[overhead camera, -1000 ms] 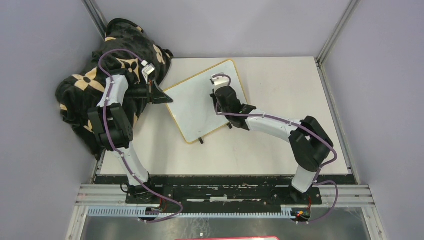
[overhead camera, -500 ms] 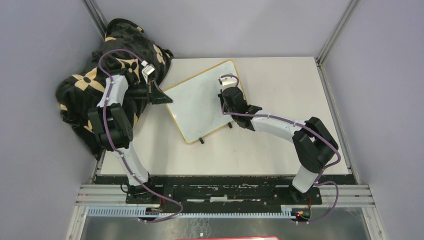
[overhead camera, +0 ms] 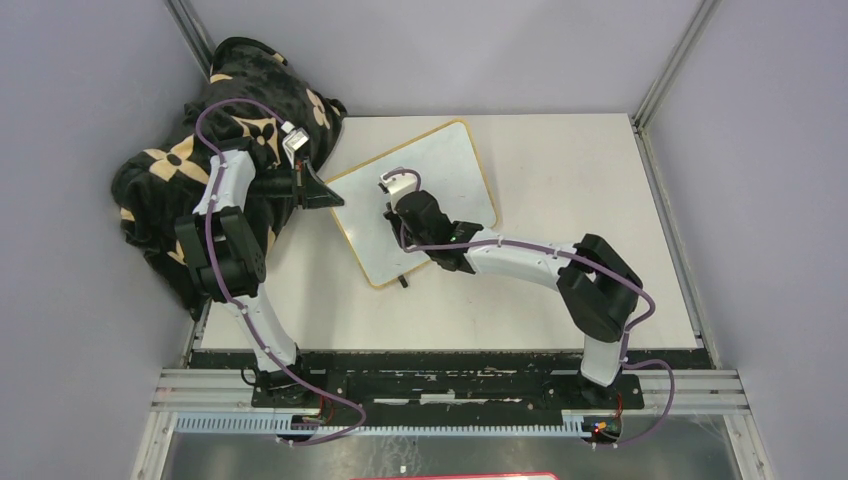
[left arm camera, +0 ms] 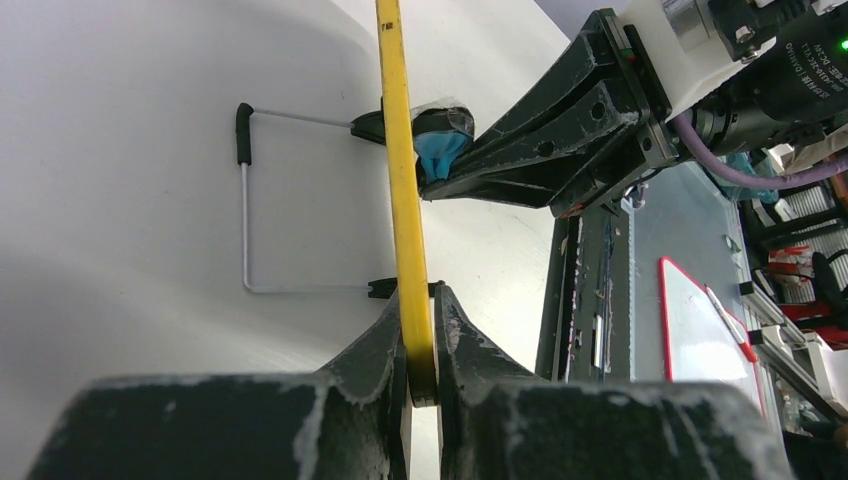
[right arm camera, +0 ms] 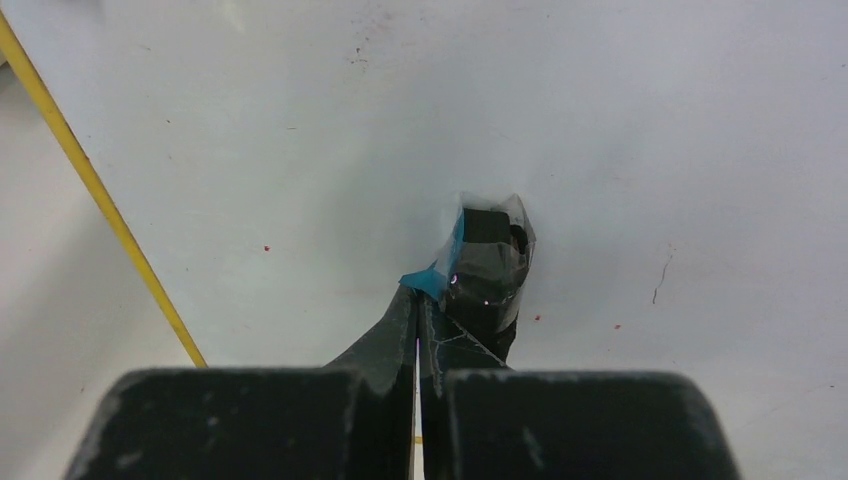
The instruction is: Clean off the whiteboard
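Note:
The whiteboard lies tilted on the table, with a yellow frame and a white face. No red characters show on it, only small red specks in the right wrist view. My left gripper is shut on the board's left edge; the left wrist view shows the yellow frame pinched between the jaws of the left gripper. My right gripper is shut and its tip rests on the board's left-middle. A black pad with blue tape sits at the tip of the right gripper, against the white surface.
A black-and-tan flowered blanket is heaped at the table's far left, under my left arm. The board's wire stand with a black foot shows left of the frame in the left wrist view. Grey walls and metal posts enclose the table. A second, red-framed board lies beyond the arm bases.
My right gripper first moved a little towards the board's far right corner. It then slid left and nearer across the board to its left-middle. The left gripper and the board have not moved.

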`<state>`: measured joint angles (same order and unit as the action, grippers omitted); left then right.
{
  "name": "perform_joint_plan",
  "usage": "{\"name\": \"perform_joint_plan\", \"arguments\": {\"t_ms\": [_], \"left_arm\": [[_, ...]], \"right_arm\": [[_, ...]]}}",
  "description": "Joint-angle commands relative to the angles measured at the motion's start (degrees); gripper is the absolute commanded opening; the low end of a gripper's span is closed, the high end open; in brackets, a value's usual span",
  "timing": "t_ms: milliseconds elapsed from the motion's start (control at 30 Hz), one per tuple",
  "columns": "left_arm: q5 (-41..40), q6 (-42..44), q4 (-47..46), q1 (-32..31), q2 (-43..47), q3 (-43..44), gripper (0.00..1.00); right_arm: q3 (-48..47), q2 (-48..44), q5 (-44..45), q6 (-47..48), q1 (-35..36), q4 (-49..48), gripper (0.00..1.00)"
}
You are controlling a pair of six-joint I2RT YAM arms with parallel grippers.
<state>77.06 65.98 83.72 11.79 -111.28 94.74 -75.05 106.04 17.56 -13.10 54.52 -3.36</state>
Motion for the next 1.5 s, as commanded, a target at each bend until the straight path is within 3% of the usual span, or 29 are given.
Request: {"name": "perform_joint_plan", "arguments": {"t_ms": [0,667,967,1333,1467], "left_arm": [[-3.7,2.9,0.0,-1.0,2.5,-0.3,0.03],[-3.8,2.9,0.0,-1.0,2.6,-0.1,0.03],[-3.7,2.9,0.0,-1.1,2.2,-0.1,0.03],[-3.6,2.8,0.0,-1.1,2.3,-0.3,0.03],[-3.7,2.8,0.0,-1.1,2.5,-0.5,0.03]], "right_arm": [[-3.1,0.9,1.9,1.5,-1.9,0.8,0.01],[7.1,-5.6,3.9,-1.8,-23.4,0.7,0.01],[9.0,-7.6,-4.1,-4.8,-22.5,-2.4,0.01],[4.2,-6.4,-6.0,-2.2,-14.6,-3.4,0.01],[1.7,-4.7,-2.6,-0.4,-13.7,-1.5,0.01]]}}
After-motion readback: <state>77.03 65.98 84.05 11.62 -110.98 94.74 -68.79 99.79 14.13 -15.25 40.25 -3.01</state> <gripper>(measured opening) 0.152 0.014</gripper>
